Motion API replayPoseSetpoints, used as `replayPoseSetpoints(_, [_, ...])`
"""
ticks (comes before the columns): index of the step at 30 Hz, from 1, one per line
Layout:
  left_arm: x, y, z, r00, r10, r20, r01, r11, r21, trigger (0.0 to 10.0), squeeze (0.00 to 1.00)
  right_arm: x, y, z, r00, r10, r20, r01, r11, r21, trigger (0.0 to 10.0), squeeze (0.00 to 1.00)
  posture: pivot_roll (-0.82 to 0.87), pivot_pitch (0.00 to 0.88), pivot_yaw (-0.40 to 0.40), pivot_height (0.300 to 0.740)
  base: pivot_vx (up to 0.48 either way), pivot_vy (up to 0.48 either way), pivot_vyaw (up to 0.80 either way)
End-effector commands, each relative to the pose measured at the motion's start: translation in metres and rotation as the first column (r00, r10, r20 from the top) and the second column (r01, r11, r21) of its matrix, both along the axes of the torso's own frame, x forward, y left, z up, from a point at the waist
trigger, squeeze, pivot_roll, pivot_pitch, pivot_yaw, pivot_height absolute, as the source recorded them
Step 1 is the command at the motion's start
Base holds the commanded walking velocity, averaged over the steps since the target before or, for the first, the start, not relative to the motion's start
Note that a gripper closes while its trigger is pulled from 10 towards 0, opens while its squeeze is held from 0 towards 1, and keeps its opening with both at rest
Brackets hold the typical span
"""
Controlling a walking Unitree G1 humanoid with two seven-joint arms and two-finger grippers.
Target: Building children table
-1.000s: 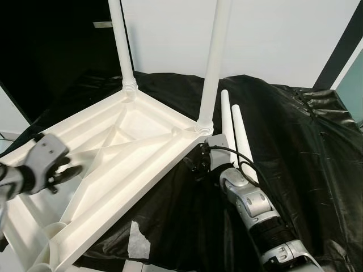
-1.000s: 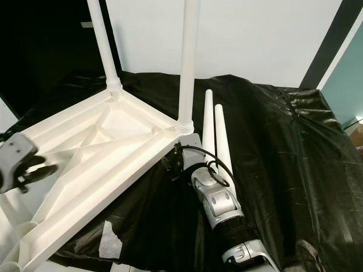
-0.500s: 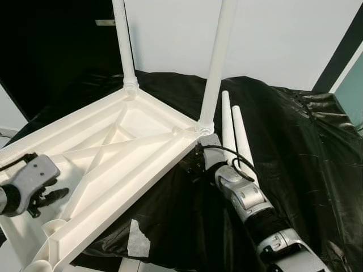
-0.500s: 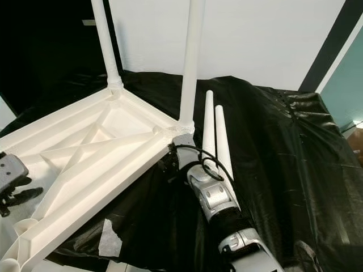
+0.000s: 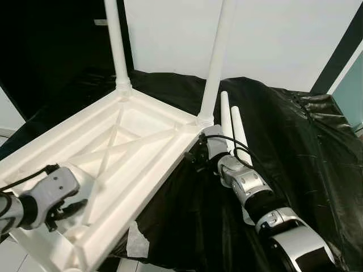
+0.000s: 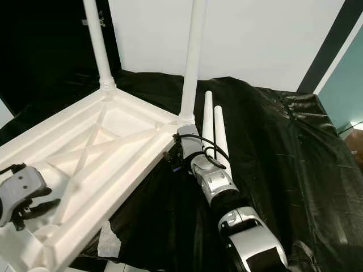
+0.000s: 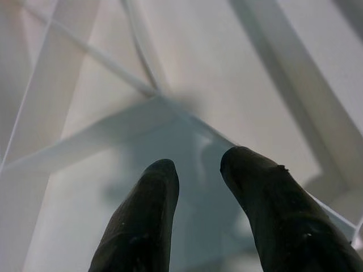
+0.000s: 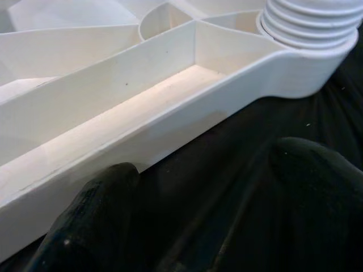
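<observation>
Nearest the camera, the left gripper (image 7: 195, 170) is pushing with its fingers parted and empty against the ribbed underside of the upturned white moulded-plastic table top (image 5: 130, 153), which is turning on the crinkled black plastic sheet (image 5: 295, 147). Further out, the right gripper (image 8: 187, 187) is reaching, spread and holding nothing, beside the top's edge wall below the near screwed-in white tubular leg (image 5: 218, 56). Beyond, two loose white tubular legs (image 5: 232, 127) are lying side by side; they are probably light, stiff and slick, so gripping mid-shaft seems best.
</observation>
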State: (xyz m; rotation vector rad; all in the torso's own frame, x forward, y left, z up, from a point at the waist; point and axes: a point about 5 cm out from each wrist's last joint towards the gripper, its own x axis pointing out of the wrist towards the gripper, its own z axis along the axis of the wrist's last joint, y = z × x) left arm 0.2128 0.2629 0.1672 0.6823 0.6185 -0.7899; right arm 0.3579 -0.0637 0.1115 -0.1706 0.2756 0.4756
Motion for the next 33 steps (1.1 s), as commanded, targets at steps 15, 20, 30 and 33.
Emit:
replayPoseSetpoints(15, [-0.007, -0.075, -0.001, 0.933, -0.350, -0.088, 0.319, 0.914, -0.250, 10.0, 0.00, 0.011, 0.024, 0.015, 0.994, 0.089, 0.059, -0.090, 0.996, 0.018, 10.0, 0.00, 0.15, 0.000, -0.056, 0.740, 0.000, 0.000, 0.00])
replayPoseSetpoints(20, [-0.005, -0.072, -0.005, 0.938, -0.334, -0.093, 0.308, 0.926, -0.216, 10.0, 0.00, 0.013, 0.023, 0.016, 0.994, 0.084, 0.068, -0.085, 0.996, 0.019, 10.0, 0.00, 0.14, 0.000, -0.053, 0.740, 0.000, 0.000, 0.00])
replayPoseSetpoints(30, [-0.023, -0.068, 0.003, 0.960, -0.264, -0.094, 0.212, 0.902, -0.376, 10.0, 0.00, 0.014, -0.018, 0.021, 0.981, -0.024, 0.193, 0.019, 0.999, 0.030, 10.0, 0.00, 0.13, 0.000, -0.054, 0.740, 0.000, 0.000, 0.00])
replayPoseSetpoints(33, [-0.024, -0.067, 0.003, 0.963, -0.254, -0.089, 0.200, 0.897, -0.394, 10.0, 0.00, 0.013, -0.022, 0.024, 0.976, -0.033, 0.214, 0.022, 0.998, 0.050, 10.0, 0.00, 0.14, 0.000, -0.057, 0.740, 0.000, 0.000, 0.00])
